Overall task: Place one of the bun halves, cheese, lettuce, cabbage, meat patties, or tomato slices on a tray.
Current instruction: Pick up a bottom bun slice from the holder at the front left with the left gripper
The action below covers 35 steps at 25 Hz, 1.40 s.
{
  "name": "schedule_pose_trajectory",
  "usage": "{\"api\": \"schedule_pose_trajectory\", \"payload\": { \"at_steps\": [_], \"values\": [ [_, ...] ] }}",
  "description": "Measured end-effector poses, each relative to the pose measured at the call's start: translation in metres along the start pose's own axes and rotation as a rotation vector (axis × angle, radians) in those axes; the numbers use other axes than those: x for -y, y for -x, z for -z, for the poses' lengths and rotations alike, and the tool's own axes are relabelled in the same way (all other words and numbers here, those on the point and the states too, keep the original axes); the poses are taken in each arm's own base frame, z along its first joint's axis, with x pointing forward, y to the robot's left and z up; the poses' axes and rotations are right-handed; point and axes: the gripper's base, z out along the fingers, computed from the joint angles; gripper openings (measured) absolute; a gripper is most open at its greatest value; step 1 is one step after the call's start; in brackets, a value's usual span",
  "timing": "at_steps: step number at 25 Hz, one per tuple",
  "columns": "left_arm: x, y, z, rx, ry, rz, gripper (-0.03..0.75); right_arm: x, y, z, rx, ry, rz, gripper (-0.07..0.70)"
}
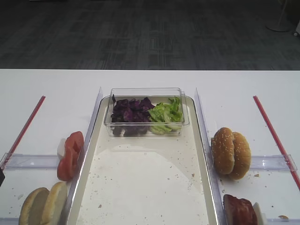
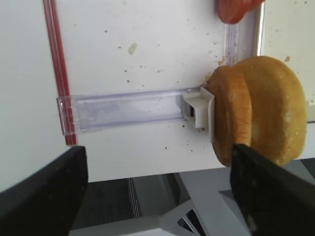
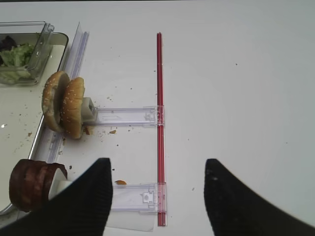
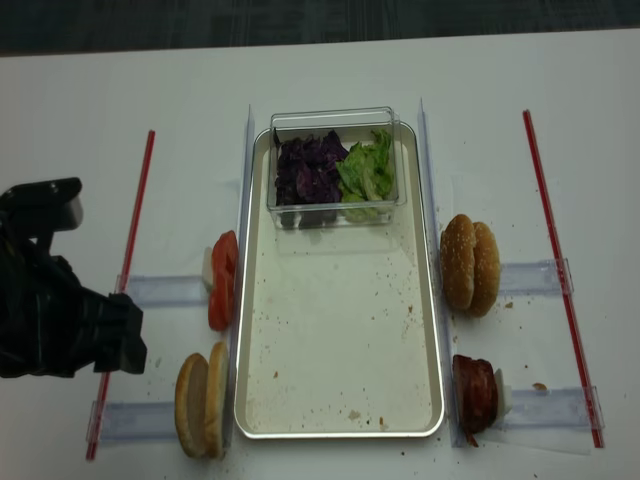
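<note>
Closest to me, the left gripper (image 2: 157, 191) hangs with its two dark fingers spread wide apart and nothing between them, just short of the bun halves (image 2: 258, 110), which stand on edge against a small white stop at the end of a clear plastic rail (image 2: 128, 110). In the realsense overhead view the left arm (image 4: 55, 300) sits low on the left side of the table, outside the red strip (image 4: 125, 270), level with the gap between the plain buns and the tomato slices (image 4: 221, 280). The right gripper (image 3: 157, 196) is also spread open and empty, hovering over the white table beside the meat patties (image 3: 29, 184); I cannot see that arm in either overhead view. The patties are partly cut off at the frame edge in the first overhead view, and I can't count them. Past them the sesame buns (image 4: 470, 265) stand on edge on the right. The tray (image 4: 340, 400) lies in the middle, its floor bare but for crumbs, and at its far end sits a clear plastic box (image 4: 335, 120) holding the cabbage (image 4: 308, 172) on the left and the lettuce (image 4: 367, 172) on the right. I can make out no cheese.
</note>
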Motion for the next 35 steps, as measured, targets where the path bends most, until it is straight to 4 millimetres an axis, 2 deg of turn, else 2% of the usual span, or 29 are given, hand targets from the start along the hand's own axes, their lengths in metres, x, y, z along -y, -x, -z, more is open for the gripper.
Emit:
{"api": "schedule_pose_trajectory", "payload": {
  "at_steps": [12, 23, 30, 35],
  "values": [
    [0.044, -0.008, -0.003, -0.021, -0.036, -0.155, 0.545, 0.0, 0.0, 0.0, 0.0, 0.0, 0.0, 0.445],
    [0.09, -0.034, -0.007, -0.063, -0.061, -0.239, 0.545, 0.0, 0.0, 0.0, 0.0, 0.0, -0.006, 0.445],
    [0.103, -0.045, -0.008, -0.081, -0.066, -0.237, 0.545, 0.0, 0.0, 0.0, 0.0, 0.0, -0.006, 0.445],
    [0.105, -0.044, -0.01, -0.081, -0.062, -0.216, 0.544, 0.0, 0.0, 0.0, 0.0, 0.0, -0.006, 0.445]
  ]
}}
